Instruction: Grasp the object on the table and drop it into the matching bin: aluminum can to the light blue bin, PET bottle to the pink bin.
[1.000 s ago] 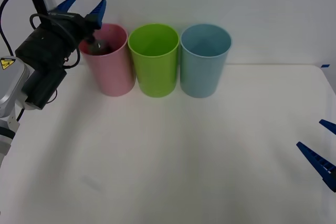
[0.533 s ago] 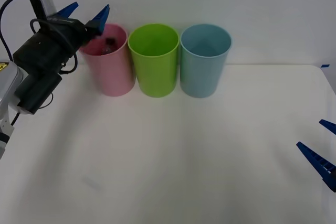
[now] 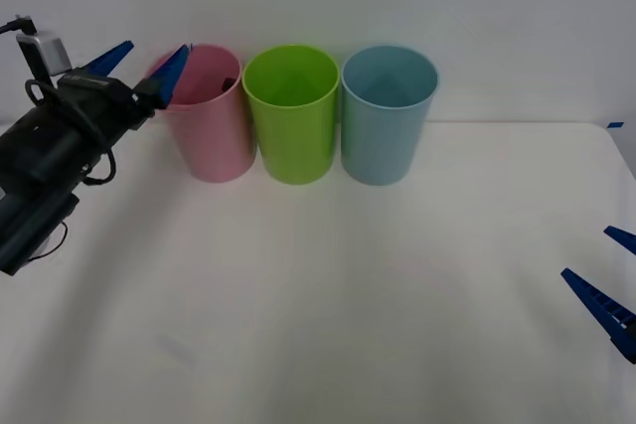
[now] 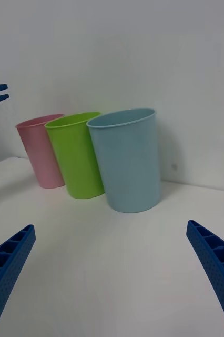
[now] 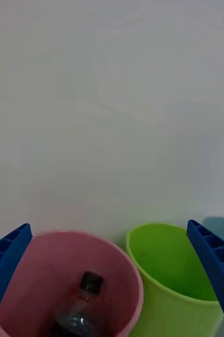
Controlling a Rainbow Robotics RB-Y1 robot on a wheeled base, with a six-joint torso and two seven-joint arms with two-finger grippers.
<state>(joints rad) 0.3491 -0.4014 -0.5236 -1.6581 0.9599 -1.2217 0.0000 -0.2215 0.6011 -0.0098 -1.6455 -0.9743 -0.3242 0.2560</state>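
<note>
A: Far left, front view?
B: The left tool hangs above the counter, just left of the pink bin. Its 2 blue fingers are spread wide and hold nothing; 1 tip lies level with the bin's rim.

A: And the bottle?
B: The left wrist view shows the bottle inside the pink bin, cap up, leaning toward the far wall, with its dark lower body at the picture's edge. The tool's fingers frame the bin's mouth on either side, well clear of the bottle. In the front view a dark bit shows just under the rim.

A: Next along?
B: The green bin stands touching or nearly touching the pink one; then the blue bin, close against the green. All 3 stand upright in 1 row at the counter's far edge. The right wrist view shows the same row: pink, green, blue.

A: Far right?
B: The right tool hangs well above the counter's right edge, well apart from the bins, fingers wide apart, nothing between them.
</note>
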